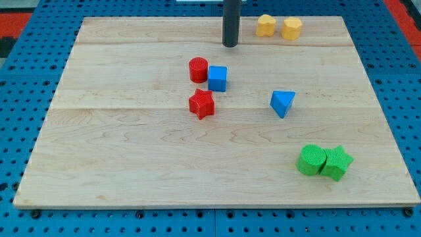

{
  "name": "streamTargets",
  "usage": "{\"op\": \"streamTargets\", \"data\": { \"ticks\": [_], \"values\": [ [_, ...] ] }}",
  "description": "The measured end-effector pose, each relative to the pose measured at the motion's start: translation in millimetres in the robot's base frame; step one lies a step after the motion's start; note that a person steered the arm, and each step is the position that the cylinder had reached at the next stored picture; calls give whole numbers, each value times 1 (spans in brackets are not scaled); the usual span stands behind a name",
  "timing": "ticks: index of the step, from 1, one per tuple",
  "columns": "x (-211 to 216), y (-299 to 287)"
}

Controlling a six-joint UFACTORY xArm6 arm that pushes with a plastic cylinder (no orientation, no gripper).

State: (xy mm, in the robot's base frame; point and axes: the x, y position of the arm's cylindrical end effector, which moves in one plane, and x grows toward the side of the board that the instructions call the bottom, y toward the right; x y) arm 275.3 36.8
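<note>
My tip (229, 45) rests on the bench (131, 158), touching nothing; this rod end effector has no jaws. Nearest, below it: red cylinder (198, 69) touching blue cube (218, 78). Red star (202, 103) just below those.

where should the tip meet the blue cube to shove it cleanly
There is no gripper, only my tip. Best judged: meet the blue cube on its free flat face at the view's right, mid-face, since the red cylinder touches its left side and the red star sits just below.
</note>
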Motion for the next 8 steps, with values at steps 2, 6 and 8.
{"op": "streamTargets", "data": {
  "ticks": [2,6,8],
  "values": [
    [4,1],
    [6,20],
    [9,25]
  ]
}}
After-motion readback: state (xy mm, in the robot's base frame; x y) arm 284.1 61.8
